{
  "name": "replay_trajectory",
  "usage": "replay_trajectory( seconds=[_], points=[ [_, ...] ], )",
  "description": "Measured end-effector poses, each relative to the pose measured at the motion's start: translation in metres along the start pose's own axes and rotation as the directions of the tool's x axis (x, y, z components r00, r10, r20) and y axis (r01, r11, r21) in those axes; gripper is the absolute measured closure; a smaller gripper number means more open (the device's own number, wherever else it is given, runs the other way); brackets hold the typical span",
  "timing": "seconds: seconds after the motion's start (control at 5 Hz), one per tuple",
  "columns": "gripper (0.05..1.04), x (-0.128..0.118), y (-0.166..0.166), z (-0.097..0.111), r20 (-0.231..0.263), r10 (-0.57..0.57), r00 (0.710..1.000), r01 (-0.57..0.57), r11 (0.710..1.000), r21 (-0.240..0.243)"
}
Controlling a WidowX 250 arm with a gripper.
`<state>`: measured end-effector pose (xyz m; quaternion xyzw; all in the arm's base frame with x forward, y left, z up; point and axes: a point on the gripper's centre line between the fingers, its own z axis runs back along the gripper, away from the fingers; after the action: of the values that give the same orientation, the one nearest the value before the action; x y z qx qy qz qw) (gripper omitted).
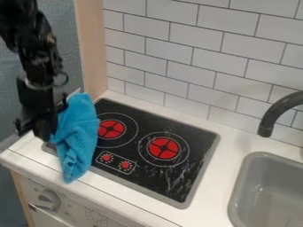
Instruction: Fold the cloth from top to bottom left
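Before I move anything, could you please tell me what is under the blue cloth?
Its folds overlap the stovetop's left side, hiding part of the left burner's outer ring, and the counter's front edge. Anything else underneath is covered.

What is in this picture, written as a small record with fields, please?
cloth: blue, bunched, over the left part of the stove top, lower tip near the counter's front edge
claw: black, beside the cloth's left side
stove top: black, two red-centred burners, two red knobs
sink: grey, at right
tap: dark, above the sink
wall: white tiles
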<state>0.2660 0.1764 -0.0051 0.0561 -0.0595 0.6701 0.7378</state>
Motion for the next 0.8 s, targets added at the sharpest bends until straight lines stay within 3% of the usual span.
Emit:
replay_trajectory(
  seconds=[0.2,0.4,0.6,0.8],
  points=[
    [1.033,-0.001,0.001,-0.017,0.009,0.032,0.999,-0.032,0.999,-0.001],
    [1.033,0.000,0.004,-0.027,-0.018,0.049,0.999,-0.048,0.998,0.028],
    [1.009,0.002,0.004,-0.029,-0.012,0.043,0.999,-0.042,0.998,0.050],
    [0.857,0.000,0.002,-0.028,-0.037,0.056,0.998,-0.054,0.997,0.057]
  ],
)
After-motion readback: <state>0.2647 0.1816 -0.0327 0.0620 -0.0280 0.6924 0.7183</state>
